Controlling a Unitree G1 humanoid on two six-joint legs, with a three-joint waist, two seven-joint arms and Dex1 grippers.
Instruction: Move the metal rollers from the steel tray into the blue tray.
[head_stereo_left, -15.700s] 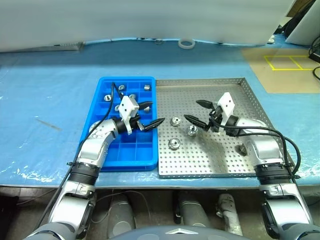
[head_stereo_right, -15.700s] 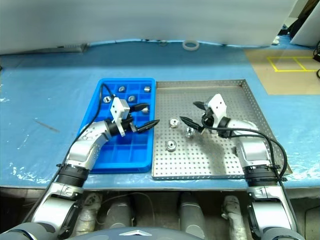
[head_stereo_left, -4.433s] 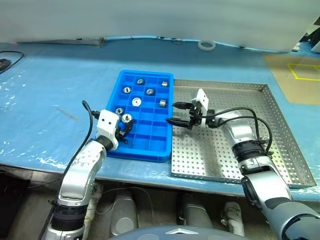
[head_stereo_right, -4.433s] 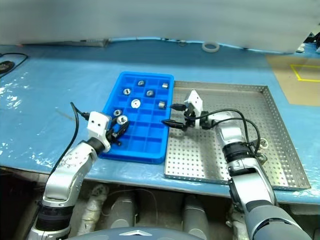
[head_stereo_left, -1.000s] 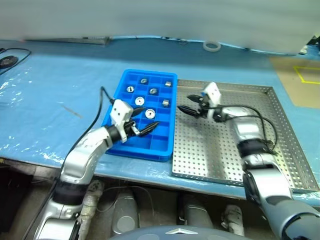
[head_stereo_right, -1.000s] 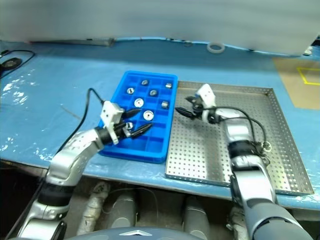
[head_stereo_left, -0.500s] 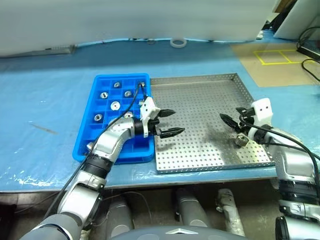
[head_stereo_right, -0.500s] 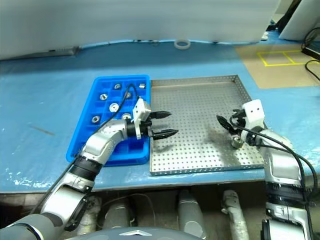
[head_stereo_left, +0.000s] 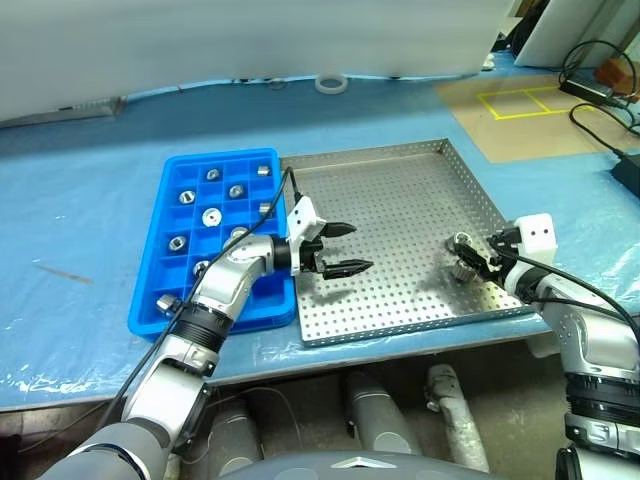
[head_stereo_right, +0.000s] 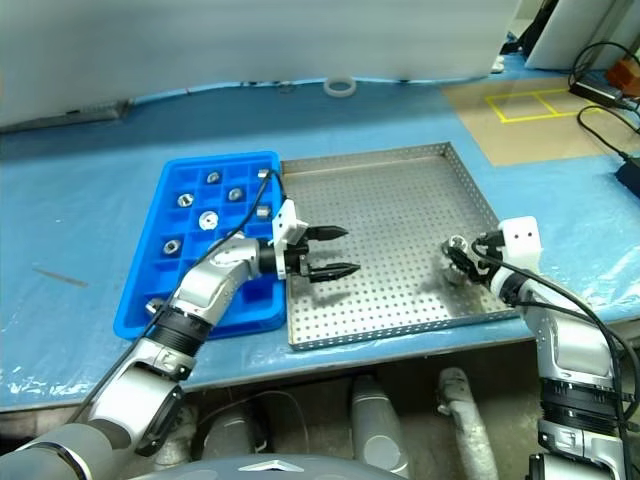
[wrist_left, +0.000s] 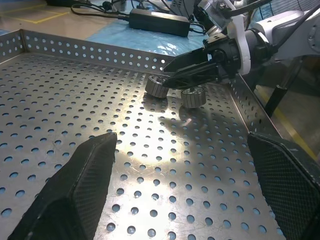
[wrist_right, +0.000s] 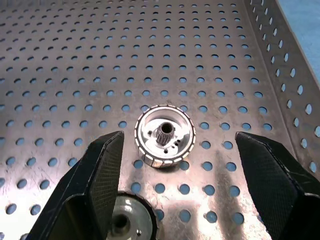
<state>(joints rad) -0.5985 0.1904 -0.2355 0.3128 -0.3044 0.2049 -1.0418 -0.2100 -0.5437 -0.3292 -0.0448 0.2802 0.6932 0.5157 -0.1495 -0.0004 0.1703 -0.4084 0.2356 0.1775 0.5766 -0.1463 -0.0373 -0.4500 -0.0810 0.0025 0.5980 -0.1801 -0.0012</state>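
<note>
Right wrist view: two shiny silver metal rollers (wrist_right: 164, 135) lie on the perforated steel tray (head_stereo_left: 400, 200) near its right rim, between the right gripper's (wrist_right: 182, 165) spread, empty fingers. The left gripper (head_stereo_left: 345, 248) hangs released over the tray beside the bright blue compartment tray (head_stereo_left: 160, 250).

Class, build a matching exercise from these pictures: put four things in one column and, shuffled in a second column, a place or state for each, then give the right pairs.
Things:
1. left gripper
2. right gripper
3. blue tray
4. white ring

Places or states:
A. on the blue sheet, beyond the steel tray
B. open, empty, over the steel tray's left part
C. open, at two metal rollers near the steel tray's right rim
D. left of the steel tray, with rollers in its compartments

Pairs: 1-B, 2-C, 3-D, 4-A
</note>
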